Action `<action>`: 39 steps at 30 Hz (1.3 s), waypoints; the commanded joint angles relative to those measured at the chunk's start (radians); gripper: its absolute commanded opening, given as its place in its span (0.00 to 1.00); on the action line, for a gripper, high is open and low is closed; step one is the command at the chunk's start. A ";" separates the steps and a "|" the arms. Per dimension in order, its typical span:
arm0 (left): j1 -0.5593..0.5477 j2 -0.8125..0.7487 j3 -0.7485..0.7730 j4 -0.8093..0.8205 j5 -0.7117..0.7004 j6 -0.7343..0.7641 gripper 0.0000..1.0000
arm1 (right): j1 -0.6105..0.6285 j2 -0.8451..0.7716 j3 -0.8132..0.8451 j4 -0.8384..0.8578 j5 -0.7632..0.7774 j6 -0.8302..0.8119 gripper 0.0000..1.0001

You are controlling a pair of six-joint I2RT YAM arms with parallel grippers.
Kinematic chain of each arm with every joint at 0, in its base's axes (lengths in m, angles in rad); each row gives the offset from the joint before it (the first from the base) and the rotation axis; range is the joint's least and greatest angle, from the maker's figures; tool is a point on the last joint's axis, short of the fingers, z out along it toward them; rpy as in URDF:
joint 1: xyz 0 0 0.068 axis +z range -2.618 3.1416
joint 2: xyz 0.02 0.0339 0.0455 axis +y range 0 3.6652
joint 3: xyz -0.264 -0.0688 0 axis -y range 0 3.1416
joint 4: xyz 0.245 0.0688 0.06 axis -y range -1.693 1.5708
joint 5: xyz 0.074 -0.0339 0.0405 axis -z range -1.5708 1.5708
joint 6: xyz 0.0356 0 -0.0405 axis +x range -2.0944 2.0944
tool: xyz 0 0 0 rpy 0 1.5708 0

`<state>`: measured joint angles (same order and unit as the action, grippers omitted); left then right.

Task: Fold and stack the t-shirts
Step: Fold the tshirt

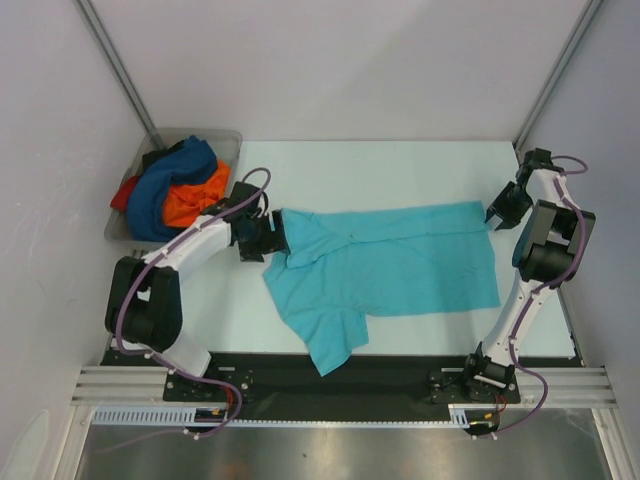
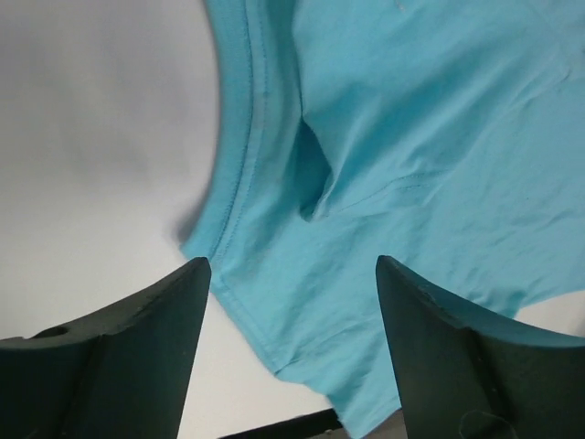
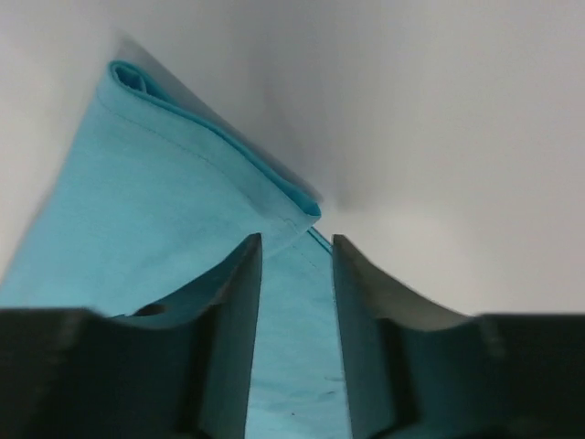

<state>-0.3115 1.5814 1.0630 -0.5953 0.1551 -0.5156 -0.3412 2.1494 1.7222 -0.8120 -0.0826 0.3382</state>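
A turquoise t-shirt [image 1: 400, 260] lies spread across the middle of the table, with one sleeve trailing toward the near edge. My left gripper [image 1: 272, 240] is at its left end. In the left wrist view the gripper [image 2: 292, 265] is wide open just above the hemmed edge of the shirt [image 2: 411, 137]. My right gripper [image 1: 495, 217] is at the shirt's far right corner. In the right wrist view the gripper [image 3: 295, 240] stands partly open with the folded corner of the shirt [image 3: 164, 201] at its tips and cloth showing in the gap.
A grey tray [image 1: 228, 145] at the back left holds a heap of dark blue [image 1: 165, 195], orange [image 1: 195, 200] and red [image 1: 125, 193] shirts, close behind my left arm. White walls and metal posts enclose the table.
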 commanded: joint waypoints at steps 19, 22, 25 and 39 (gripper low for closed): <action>0.107 0.572 0.744 -0.038 0.093 0.085 0.55 | 0.096 -0.065 0.077 0.208 -0.197 0.122 0.55; 0.107 0.589 0.753 -0.069 0.069 0.071 0.51 | 0.102 -0.049 0.062 0.194 -0.194 0.113 0.54; 0.107 0.583 0.713 -0.034 0.083 0.051 0.50 | 0.103 -0.042 0.050 0.192 -0.192 0.111 0.54; 0.155 0.643 0.715 0.026 0.057 0.048 0.00 | 0.094 0.033 0.051 0.175 -0.152 0.127 0.47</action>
<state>-0.1864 2.2211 1.7580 -0.6224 0.2283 -0.4694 -0.2386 2.1677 1.7687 -0.6361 -0.2497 0.4454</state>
